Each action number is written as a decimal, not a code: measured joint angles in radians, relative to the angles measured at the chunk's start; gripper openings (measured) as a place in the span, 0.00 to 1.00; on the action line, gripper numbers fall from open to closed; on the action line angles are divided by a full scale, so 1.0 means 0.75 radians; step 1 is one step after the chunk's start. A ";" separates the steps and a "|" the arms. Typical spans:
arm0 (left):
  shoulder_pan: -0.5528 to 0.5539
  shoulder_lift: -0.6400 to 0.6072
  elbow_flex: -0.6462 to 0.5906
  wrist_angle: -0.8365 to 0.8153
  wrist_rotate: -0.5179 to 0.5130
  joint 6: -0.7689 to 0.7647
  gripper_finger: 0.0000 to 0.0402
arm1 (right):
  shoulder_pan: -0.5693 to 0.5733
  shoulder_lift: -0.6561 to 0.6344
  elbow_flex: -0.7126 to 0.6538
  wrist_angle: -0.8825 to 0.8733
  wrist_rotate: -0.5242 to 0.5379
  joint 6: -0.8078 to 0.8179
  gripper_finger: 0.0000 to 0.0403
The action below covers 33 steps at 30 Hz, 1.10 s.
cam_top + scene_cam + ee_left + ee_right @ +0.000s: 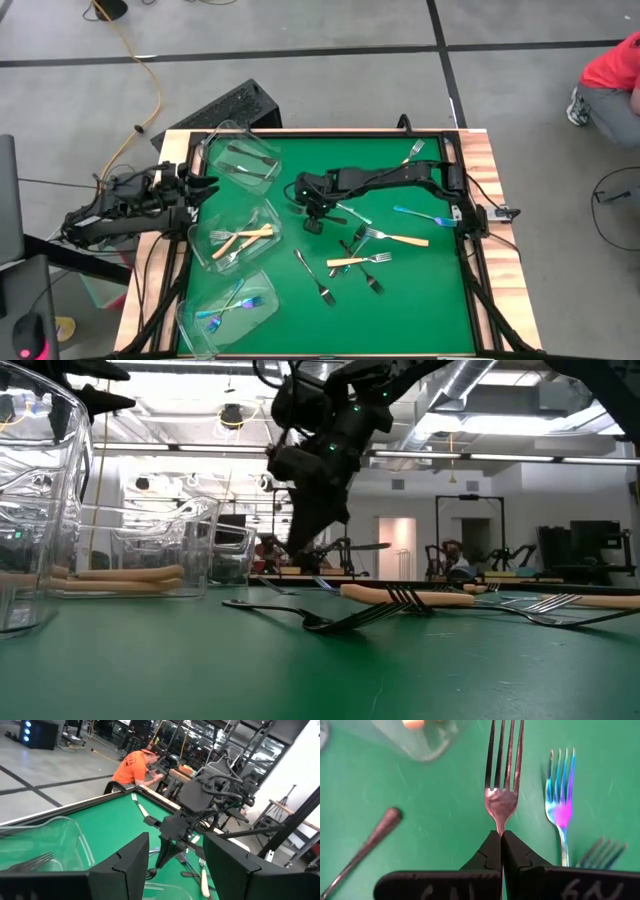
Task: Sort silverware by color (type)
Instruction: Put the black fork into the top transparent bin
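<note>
Three clear tubs stand along the mat's left side. The far tub (pixel 240 160) holds dark grey forks, the middle tub (pixel 240 238) cream-handled ones, the near tub (pixel 228 306) iridescent ones. More silverware lies loose on the green mat: cream-handled forks (pixel 400 239), iridescent forks (pixel 425 216) and dark grey forks (pixel 316 276). My right gripper (pixel 312 220) hangs over the mat's middle, just right of the middle tub, shut on a metal-headed fork (pixel 502 795). My left gripper (pixel 175 865) waits open at the table's left edge, touching nothing. My right gripper pinches the fork's thin neck (pixel 501 824), just behind the head, between its two fingertips. The fingers slant down toward the mat and lie along the fork, whose tines stick out ahead of them. The fingers hide the handle only in the right wrist view. In the low view the gripper (pixel 305 545) hangs above the mat.
An iridescent fork (pixel 560 805) and a grey handle end (pixel 377 832) lie on the mat beside the held fork. One fork (pixel 413 152) lies near the far right corner. Wooden rails (pixel 485 170) edge the table. A person in an orange shirt (pixel 610 70) crouches beyond the far right corner.
</note>
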 joint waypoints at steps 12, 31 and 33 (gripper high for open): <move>-0.001 0.000 0.000 0.003 -0.033 0.005 0.43 | -0.032 -0.015 0.000 -0.123 0.066 0.044 0.03; 0.000 0.000 -0.019 0.018 -0.162 0.028 0.43 | -0.064 -0.030 0.001 -0.116 -0.003 -0.010 0.03; 0.000 0.001 -0.052 0.042 -0.166 0.023 0.43 | -0.077 -0.030 0.001 -0.115 -0.004 -0.010 0.03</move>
